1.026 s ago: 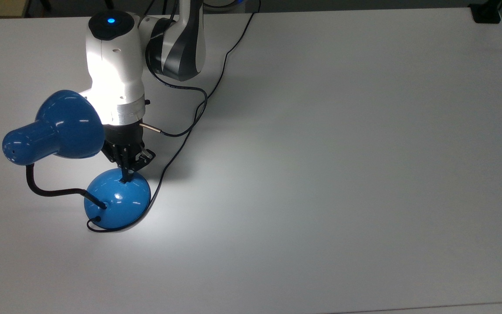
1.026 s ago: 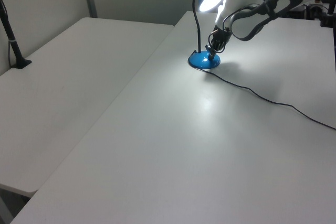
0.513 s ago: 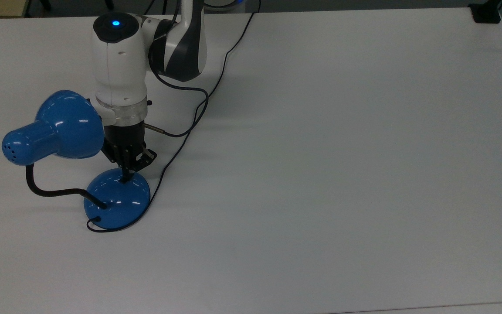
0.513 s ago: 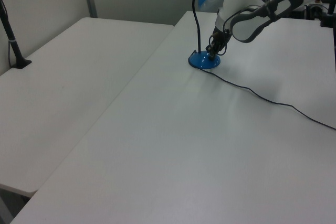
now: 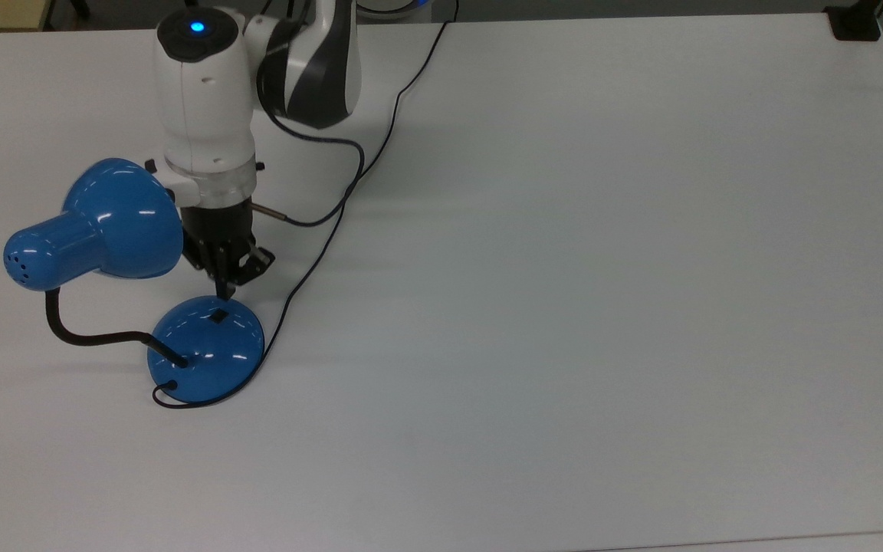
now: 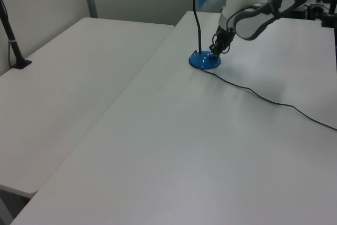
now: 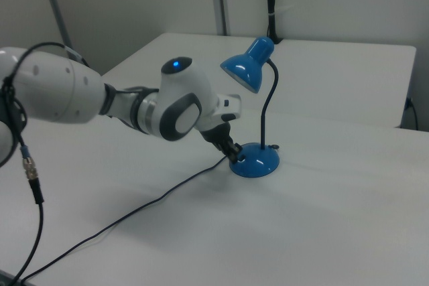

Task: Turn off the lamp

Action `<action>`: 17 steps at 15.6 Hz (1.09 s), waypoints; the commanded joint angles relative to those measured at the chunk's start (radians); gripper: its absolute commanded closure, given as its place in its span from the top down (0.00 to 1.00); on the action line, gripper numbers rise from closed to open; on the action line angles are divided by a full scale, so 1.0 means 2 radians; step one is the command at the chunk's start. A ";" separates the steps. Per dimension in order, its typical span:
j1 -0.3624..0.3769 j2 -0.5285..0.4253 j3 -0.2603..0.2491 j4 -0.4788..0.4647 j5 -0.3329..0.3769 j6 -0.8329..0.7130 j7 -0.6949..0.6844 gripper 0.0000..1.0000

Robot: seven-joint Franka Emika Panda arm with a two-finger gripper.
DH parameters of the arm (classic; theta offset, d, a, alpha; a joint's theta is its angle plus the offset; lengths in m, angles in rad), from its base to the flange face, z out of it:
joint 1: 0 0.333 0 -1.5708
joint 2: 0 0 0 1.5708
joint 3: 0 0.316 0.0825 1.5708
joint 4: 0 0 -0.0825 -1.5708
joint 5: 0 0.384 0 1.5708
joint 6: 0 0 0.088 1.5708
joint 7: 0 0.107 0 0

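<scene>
lamp (image 5: 204, 349) unlit near the table (image 5: 564, 307) left edge in the top view, shade facing that view's upper right. gripper (image 5: 224, 292) just above the switch (image 5: 218, 317), fingers seemingly pinched together, holding nothing.

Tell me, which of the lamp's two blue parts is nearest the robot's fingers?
The round base on the table; the fingers hang just above its little black switch. The shade sits higher, off to the top view's left.

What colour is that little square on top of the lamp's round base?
Black. The switch sits on the glossy blue base, clearest in the top view.
</scene>
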 commanded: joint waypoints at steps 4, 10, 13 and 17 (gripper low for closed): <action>0.010 -0.129 0.025 -0.030 -0.010 -0.207 0.014 0.12; 0.008 -0.182 0.075 0.009 -0.011 -0.362 0.014 1.00; 0.008 -0.185 0.077 0.053 -0.006 -0.422 0.005 1.00; 0.002 -0.189 0.074 0.060 0.014 -0.440 -0.093 1.00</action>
